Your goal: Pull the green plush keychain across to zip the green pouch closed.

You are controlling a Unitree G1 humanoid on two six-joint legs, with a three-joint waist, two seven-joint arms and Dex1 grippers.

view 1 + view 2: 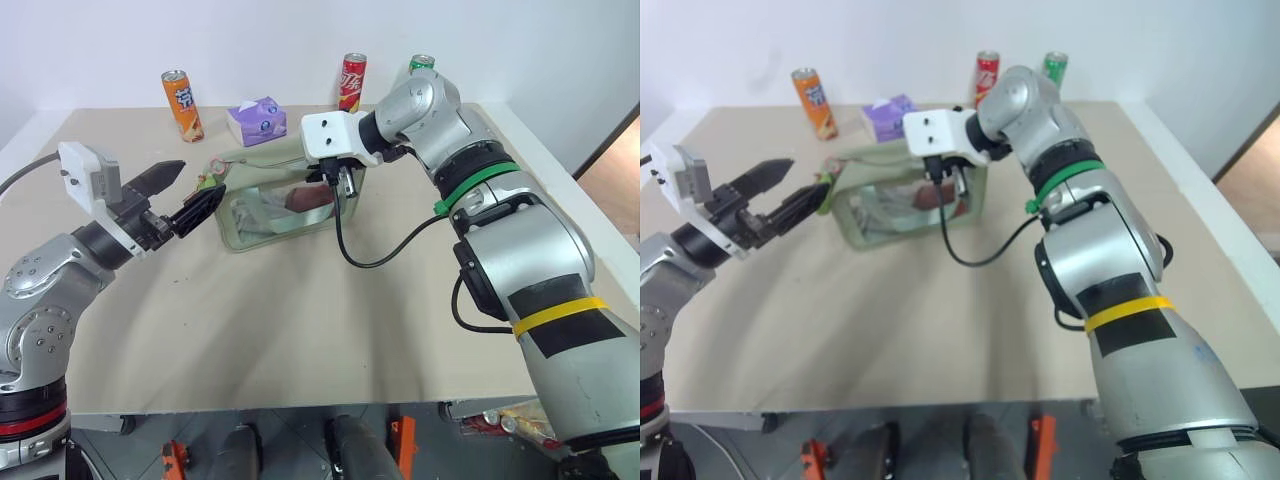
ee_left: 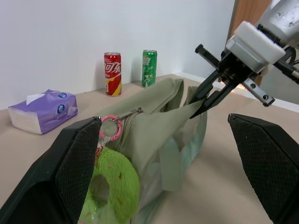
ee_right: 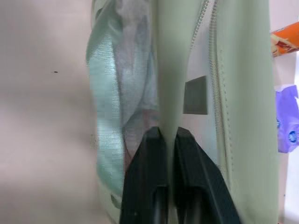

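The green pouch lies on the table with its clear window facing me. At its left end the green plush keychain hangs from a pink ring on the zipper. My left gripper stands open at that end, with the keychain between its fingers and one finger right beside it. My right gripper points down at the pouch's right end, shut on a fold of the pouch's fabric.
Along the table's far side stand an orange can, a purple tissue pack, a red can and a green can. A black cable loops from my right wrist over the tabletop.
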